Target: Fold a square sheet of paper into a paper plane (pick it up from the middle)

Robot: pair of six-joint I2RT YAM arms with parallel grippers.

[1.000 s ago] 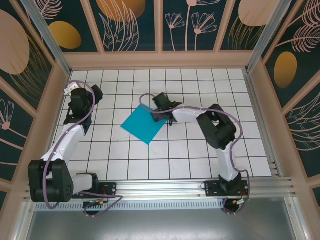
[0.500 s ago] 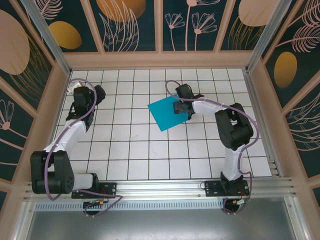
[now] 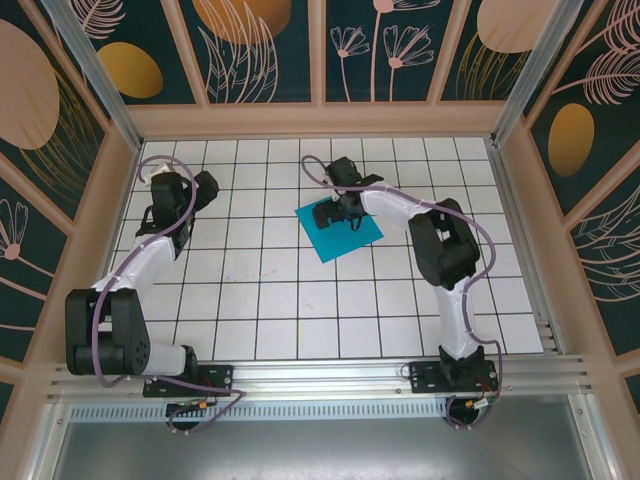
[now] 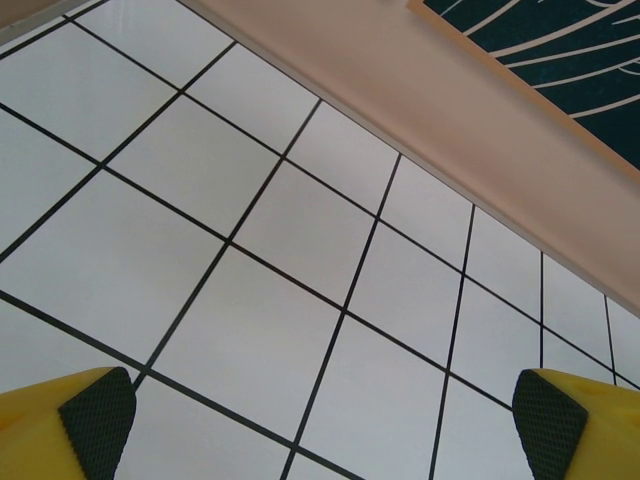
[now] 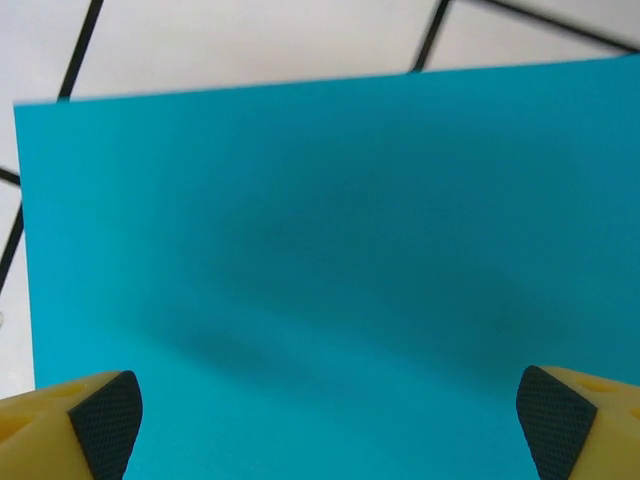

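The square sheet of paper point(image 3: 345, 240) is teal-blue and lies flat on the white grid table, right of centre toward the back. My right gripper point(image 3: 335, 212) hovers over its far-left part. In the right wrist view the paper point(image 5: 330, 220) spreads under my right gripper point(image 5: 328, 415), whose yellow fingertips point(image 5: 105, 412) stand wide open with nothing between them. My left gripper point(image 3: 203, 187) is at the back left, well apart from the sheet. Seen from its wrist, the left gripper point(image 4: 322, 415) is open over bare tiles. The paper plane is not in view.
A wooden wall base point(image 3: 320, 120) runs along the back of the table and shows close ahead in the left wrist view point(image 4: 470, 110). Side walls point(image 3: 100, 220) close in the left and right. An aluminium rail point(image 3: 330, 375) carries both arm bases at the near edge.
The paper slid right and toward the back during the first half second. The right gripper has since swung left over the sheet. The left arm edged slightly to the right.
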